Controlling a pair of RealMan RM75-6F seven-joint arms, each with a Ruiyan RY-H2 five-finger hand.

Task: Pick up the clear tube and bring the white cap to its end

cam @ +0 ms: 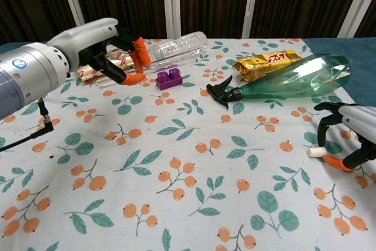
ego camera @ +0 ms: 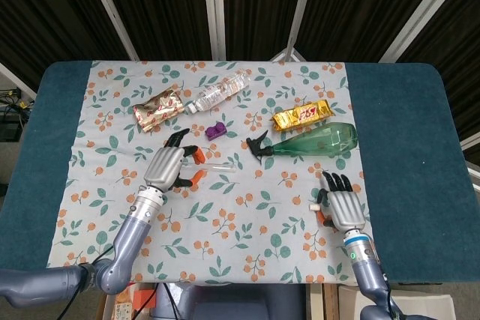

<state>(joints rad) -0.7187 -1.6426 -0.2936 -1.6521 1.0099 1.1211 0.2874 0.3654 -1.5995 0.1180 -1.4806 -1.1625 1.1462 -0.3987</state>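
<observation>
The clear tube [ego camera: 219,164] is held above the floral tablecloth [ego camera: 247,222] in the left hand [ego camera: 166,165], left of the green spray bottle's black nozzle; the head view shows it faintly and the chest view shows it sticking out on both sides of that hand's fingers. The left hand [cam: 111,51] hovers over the cloth with its fingers curved and apart, the orange fingertips [ego camera: 196,158] holding the tube.

The white cap [cam: 316,152] lies on the cloth near the table's right front, just beside the right hand [ego camera: 343,205]. That hand [cam: 346,136] stands arched over the cloth with fingers spread, its tips down close to the cap; no grip on the cap is visible.

The green spray bottle [ego camera: 315,141] lies on its side, nozzle toward the middle. A gold snack packet [ego camera: 302,114] lies just behind it. A purple block [ego camera: 217,130] sits near the centre, a clear plastic water bottle [ego camera: 217,92] lies tilted behind it, and a red-and-gold wrapper [ego camera: 158,109] lies to the left of that bottle. The cloth covers a blue table [ego camera: 405,125].
</observation>
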